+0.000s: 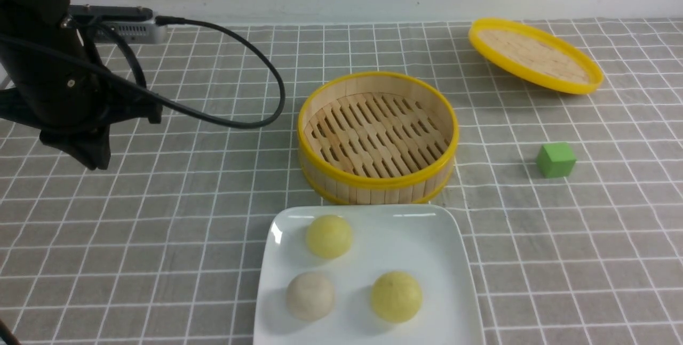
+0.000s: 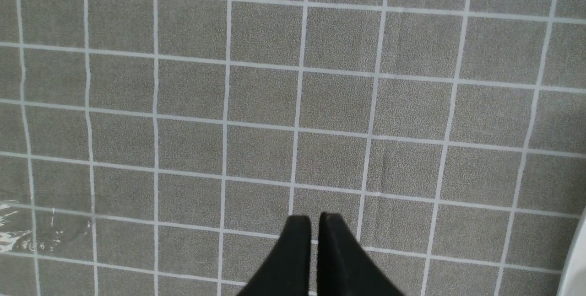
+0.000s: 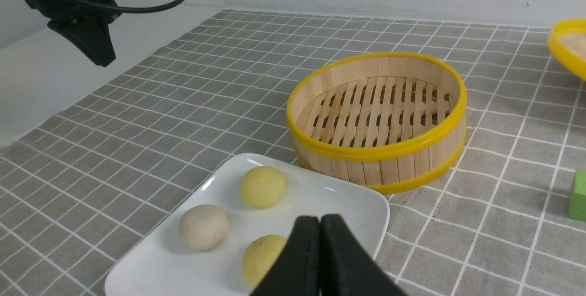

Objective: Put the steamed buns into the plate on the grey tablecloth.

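Buns (image 1: 329, 235), all three, sit on the plate (image 1: 427, 238) on the cloth (image 1: 160, 227), left claw (image 2: 315, 223) and right claw (image 3: 319, 225) both pinched together, empty, so the job looks done and the next move is just pulling clear.

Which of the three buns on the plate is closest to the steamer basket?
The pale yellow round dough bun at the far side of the glossy white square plate. The off-white bun and the other yellow bun lie nearer the robot.
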